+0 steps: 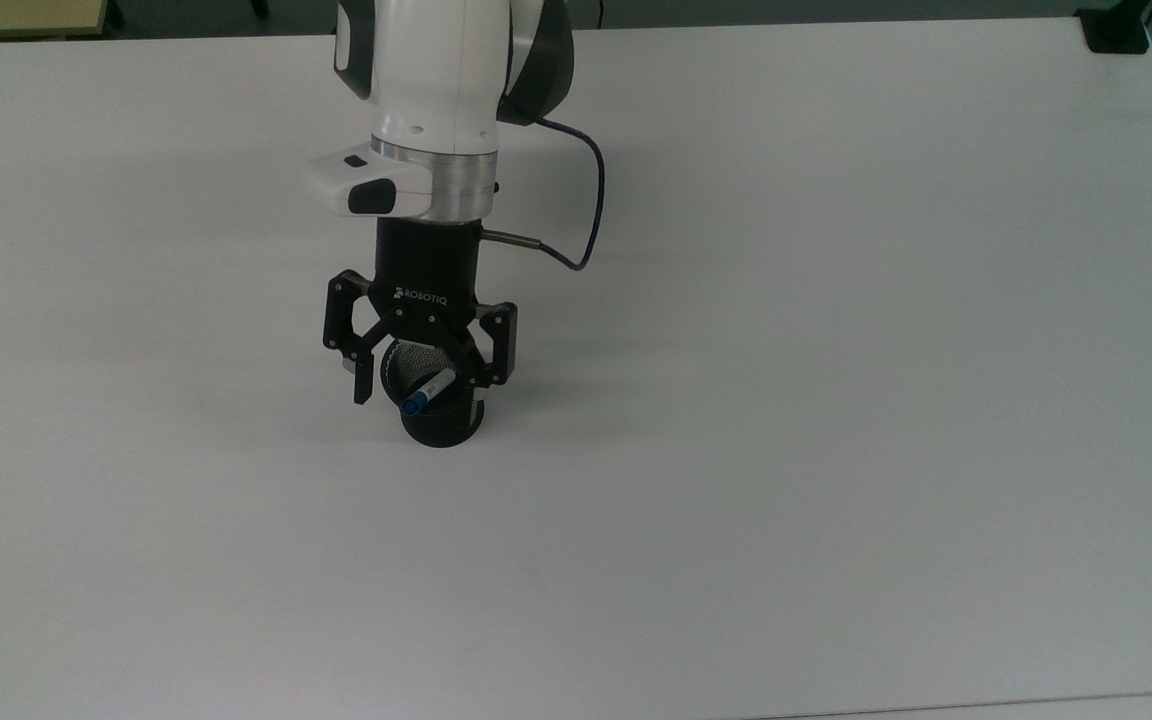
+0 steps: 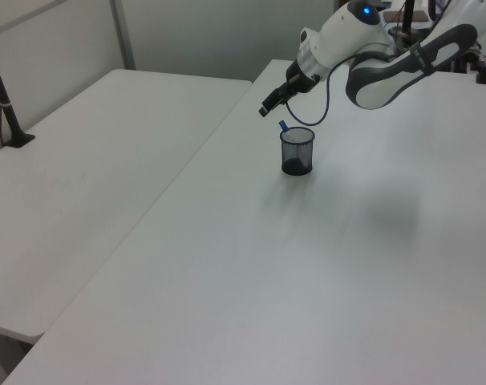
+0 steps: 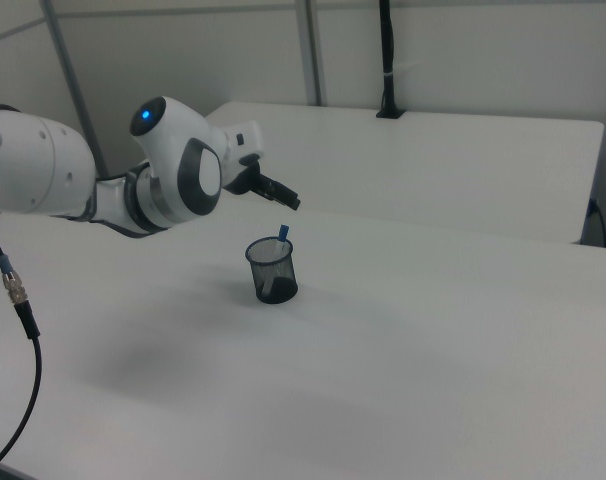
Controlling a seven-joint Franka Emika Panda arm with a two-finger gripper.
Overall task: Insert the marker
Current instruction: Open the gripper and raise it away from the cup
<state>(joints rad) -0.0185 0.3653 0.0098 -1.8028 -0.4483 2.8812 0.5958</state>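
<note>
**Marker rests in mesh cup as robot's fingers hang spread above**

A slim white-barrelled marker with a blue end (image 1: 428, 390) stands tilted inside a black wire-mesh cup (image 1: 443, 425) on a broad white table (image 1: 836, 400). Its blue tip pokes above the cup's rim toward the top view's left. In the left view the blue tip (image 2: 283, 126) juts past the cup (image 2: 297, 152), and in the right view it (image 3: 283, 232) rises over the rim of the cup (image 3: 272, 271). The black two-finger gripper (image 1: 420, 387) of the white robot arm (image 1: 431, 90) hovers over the cup's mouth, its fingers (image 1: 363, 382) released and spread wide to either side of the marker, clasping nothing. In the left view the gripper (image 2: 269, 104) hangs above and apart from the cup. A dark cable (image 1: 586, 215) loops from the wrist.
</note>
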